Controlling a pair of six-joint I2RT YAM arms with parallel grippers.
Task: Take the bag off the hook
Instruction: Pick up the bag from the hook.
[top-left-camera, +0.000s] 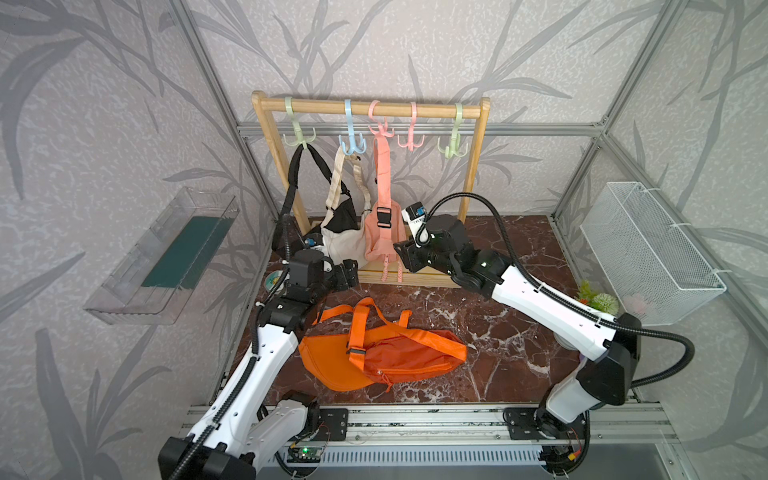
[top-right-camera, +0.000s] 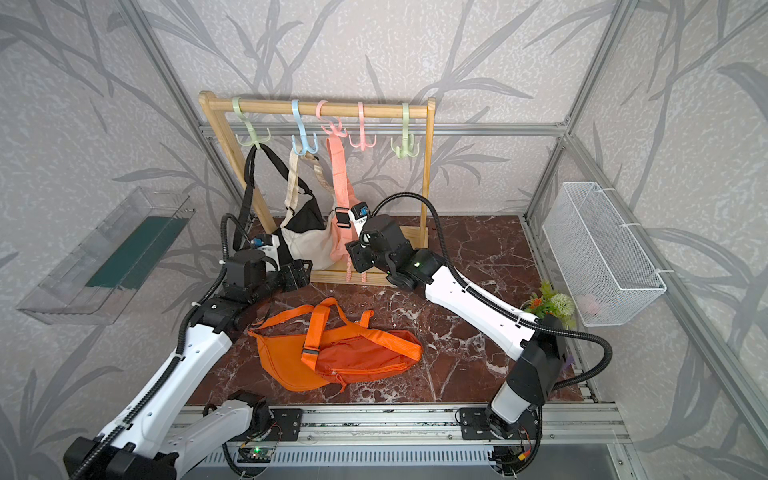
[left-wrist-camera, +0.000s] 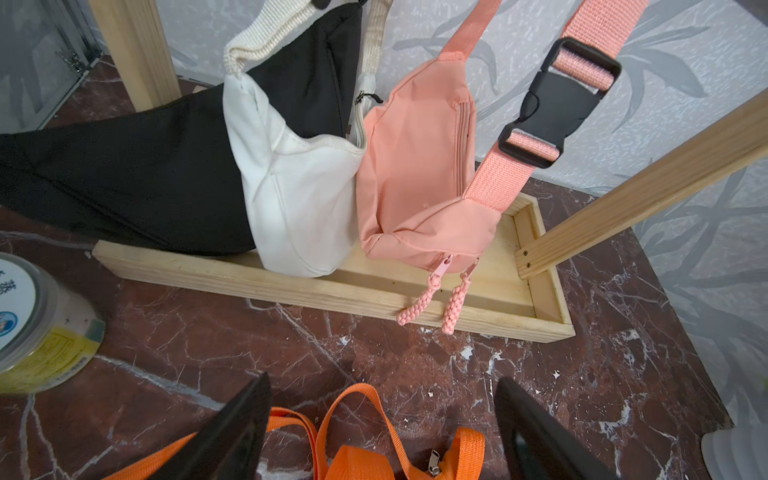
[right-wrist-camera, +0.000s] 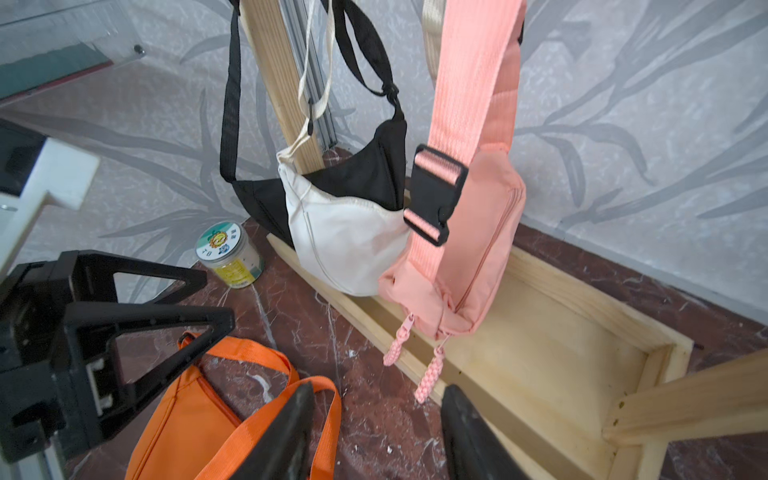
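Lying flat on the marble table is an orange bag (top-left-camera: 382, 357) (top-right-camera: 336, 353), its straps loose and on no hook. A pink bag (top-left-camera: 380, 237) hangs by its strap from a pink hook (top-left-camera: 380, 124) on the wooden rack. Beside it a cream bag (top-left-camera: 345, 245) hangs from the blue hook (top-left-camera: 352, 141), and a black bag's strap (top-left-camera: 307, 162) from the green hook (top-left-camera: 300, 137). My left gripper (top-left-camera: 351, 274) (left-wrist-camera: 382, 380) is open well above the table in front of the cream bag, holding nothing. My right gripper (top-left-camera: 401, 253) (right-wrist-camera: 379, 387) is open and empty near the pink bag's zipper pulls (right-wrist-camera: 428, 378).
The rack's wooden base tray (top-left-camera: 415, 278) lies right in front of both grippers. A small jar (top-left-camera: 274, 282) (right-wrist-camera: 230, 253) stands left of the rack. A clear shelf (top-left-camera: 166, 257) hangs on the left wall, a white wire basket (top-left-camera: 648, 249) on the right, with a plant (top-left-camera: 598, 299) below.
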